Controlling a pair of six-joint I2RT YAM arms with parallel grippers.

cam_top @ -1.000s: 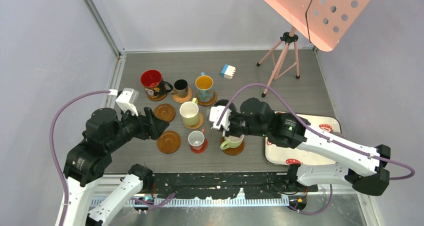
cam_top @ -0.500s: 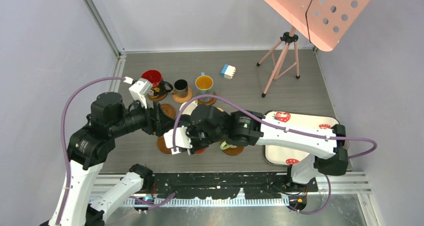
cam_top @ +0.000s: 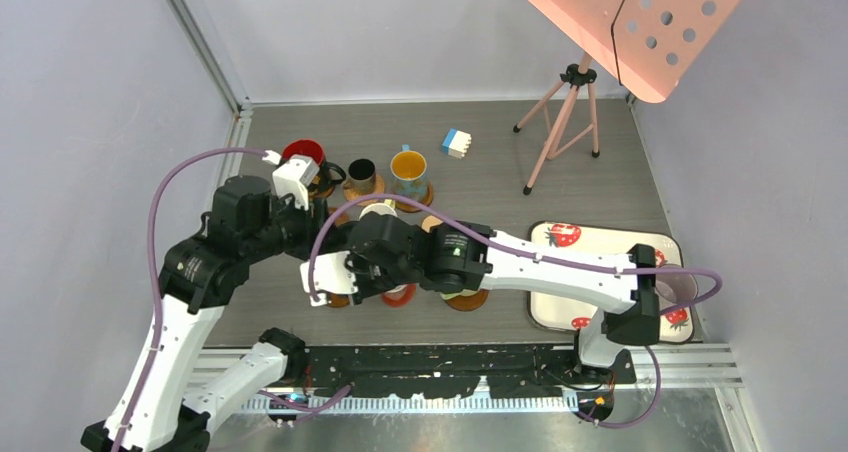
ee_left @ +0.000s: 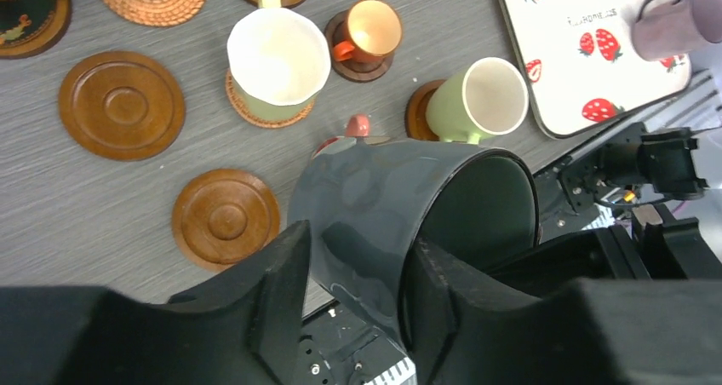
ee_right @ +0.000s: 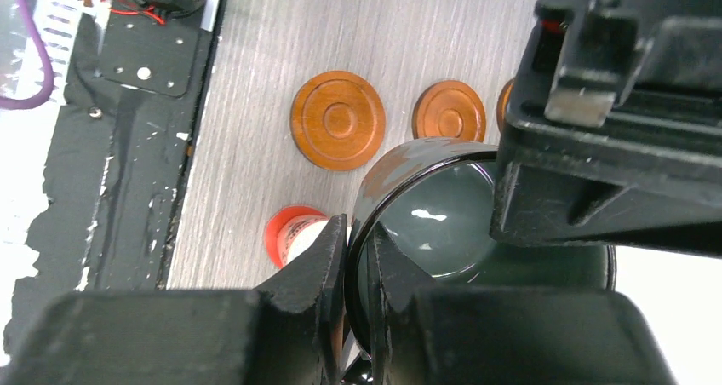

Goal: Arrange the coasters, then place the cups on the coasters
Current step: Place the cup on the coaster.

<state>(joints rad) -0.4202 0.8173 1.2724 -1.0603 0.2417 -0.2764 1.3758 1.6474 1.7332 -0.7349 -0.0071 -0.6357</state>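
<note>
Left wrist view has the dark mug (ee_left: 375, 198) filling the middle, tipped well off upright with its mouth turned sideways, up off the bench (ee_left: 77, 206) over the left part of its near edge. The left end effector (ee_left: 356, 244) straddles the mug's wall, one finger on each side and close against it; whether it is actually clamping I cannot tell. From the right wrist, the right end effector (ee_right: 358, 230) is pinching the same mug's rim, one finger inside the mouth and one outside.

Beneath the mug sits a white cup with a red handle (ee_right: 294, 232), partly hidden. Two bare wooden coasters (ee_left: 122, 106) lie on the bench toward the left edge, one behind the other. Further in, a cream mug (ee_left: 278, 59) stands on a woven coaster (ee_left: 247, 112), a small orange cup (ee_left: 368, 29) on a dark coaster (ee_left: 339, 60), and a pale green mug (ee_left: 477, 100) on a brown coaster (ee_left: 417, 112).

At the near right corner lies a strawberry tray (ee_left: 558, 87) with a mauve mug (ee_left: 677, 23) on it. In the top external view a row of mugs (cam_top: 361, 172) stands on coasters toward the far edge, with a blue-and-white block (cam_top: 457, 142) just to their right.
</note>
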